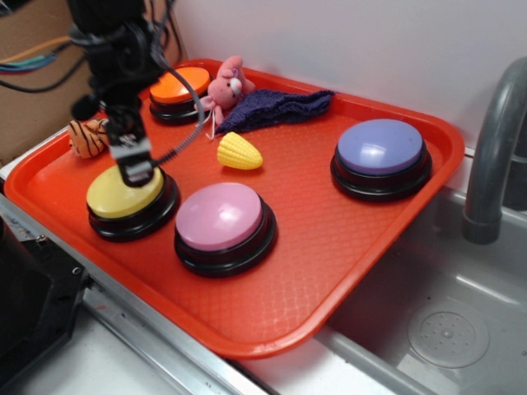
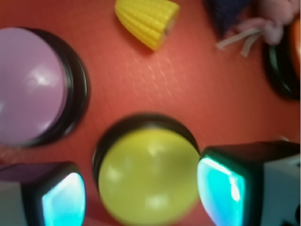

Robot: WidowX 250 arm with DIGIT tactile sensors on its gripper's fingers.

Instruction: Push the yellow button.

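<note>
— Four large round push buttons stand on the red plastic tray (image 1: 346,247). Where is the one we need, seen from the exterior camera?

— The pale-yellow domed button on a black base (image 1: 132,202) is at the near left corner of the tray, just beside the pink domed button (image 1: 222,222). The black robot gripper (image 1: 136,164) is right over its back edge and is still a little above the dome. I judge the approach is done; if the press is already made, I cannot tell.

— And from the wrist camera?

— The yellow button (image 2: 148,176) lies low in the middle, between the two fingertips (image 2: 218,183). The jaws are spread wide, about as wide as the dome, and they pinch nothing. The small yellow ridged corn toy (image 2: 146,20) lies well apart, at the top. What is left, I think, is to push down on the dome.
</note>
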